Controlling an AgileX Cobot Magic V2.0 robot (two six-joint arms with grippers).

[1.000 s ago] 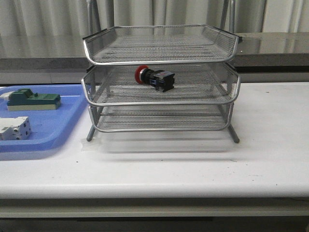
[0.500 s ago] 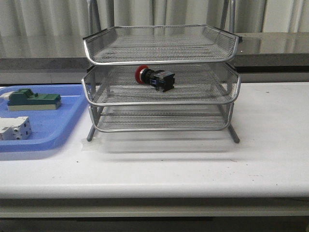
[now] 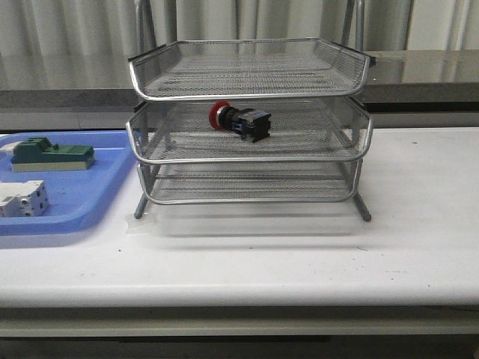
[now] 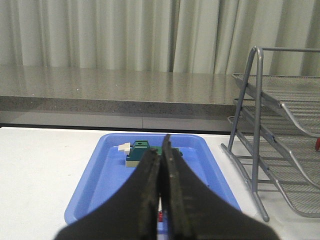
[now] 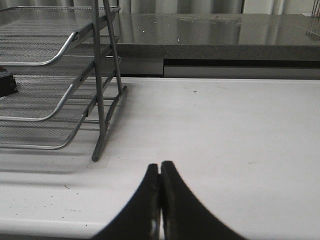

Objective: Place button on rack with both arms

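Button (image 3: 239,122) placement reads plainly from the front view: the red-capped switch lies on its side in the middle tier of the rack (image 3: 249,158), cap toward the robot's left, dark rear block toward its right, resting on the mesh a little left of the tier's centre.

Nearest in the left wrist view is the left gripper (image 4: 161,200), its two dark fingers pressed together with only a thin seam between them and nothing held. Just beyond the fingertips lies the blue tray (image 4: 100,190) on the white table (image 4: 35,170). Farther out along the fingers' line, inside the tray, sits the green block (image 4: 142,150) with a pale base. Off to the side of the fingers, past the tray's edge, stand the rack's upright frame and its three sloping mesh tiers; a sliver of red shows at the picture's edge on the middle tier.

Nearest in the right wrist view is the right gripper (image 5: 159,210), fingers likewise closed flat against each other, empty, above bare table. Ahead and to one side of the fingertips the rack's leg meets the tabletop, well apart from the fingers. A dark bit of the switch shows on the middle tier.

In the front view a white terminal block (image 3: 22,199) lies in the tray, nearer than the green block.
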